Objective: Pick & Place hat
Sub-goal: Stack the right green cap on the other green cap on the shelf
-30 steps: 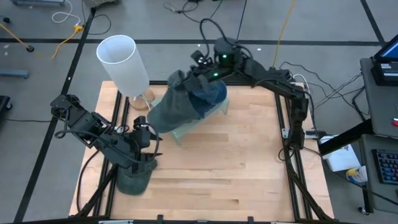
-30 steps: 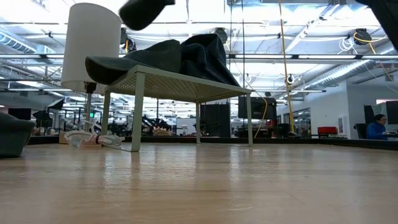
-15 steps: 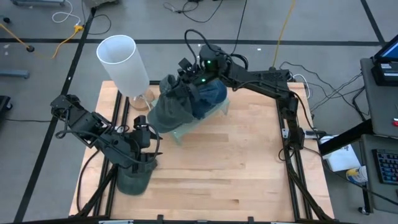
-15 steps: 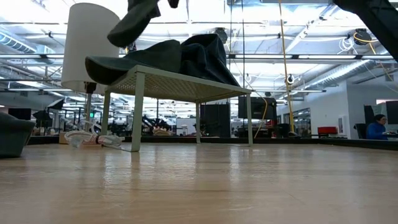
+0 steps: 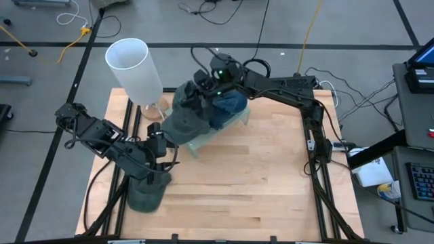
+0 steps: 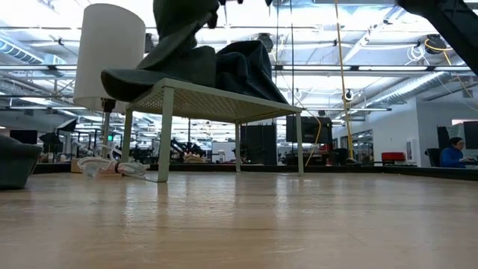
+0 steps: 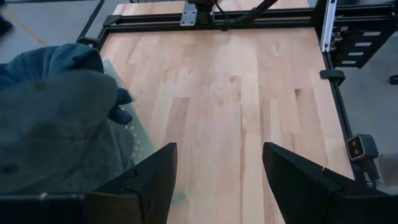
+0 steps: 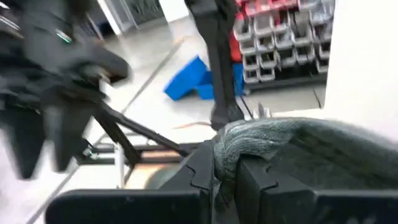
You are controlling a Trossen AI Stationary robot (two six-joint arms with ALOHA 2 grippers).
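Above the lamp-side end of the mesh stand (image 6: 224,101): right jaws shut tight on a fold of the grey hat (image 5: 178,116). Fabric pinched between the two fingers (image 8: 255,186), as shown in the right wrist view. Held by a fold in the cloth, probably so that the rest of the hat hangs free and can be steered as one piece. Lower part of the hat hanging down to the stand top and meeting another grey hat heaped at the stand's lamp-side end. Whether resting on that pile or only brushing it: cannot be told.

Beside the stand's near edge, high over the worktop (image 5: 258,183): left jaws spread wide and empty, fingers (image 7: 149,180) framing bare wood in the left wrist view. Parked well above a third, dark grey hat (image 5: 146,195), well apart from the stand, and out of the right arm's (image 5: 285,85) path. No contact visible with that hat.

White lamp (image 5: 132,64) standing upright just off the stand's end, close to the hanging grey hat; snag risk judged moderate.

Changes against one second ago:
- Right jaws shifted from over the stand's far side toward its lamp-side end.
- Grey cloth, then a small shape clear above the pile in the low view, now reaching down to it.
- Left arm shifted slightly, otherwise unchanged.
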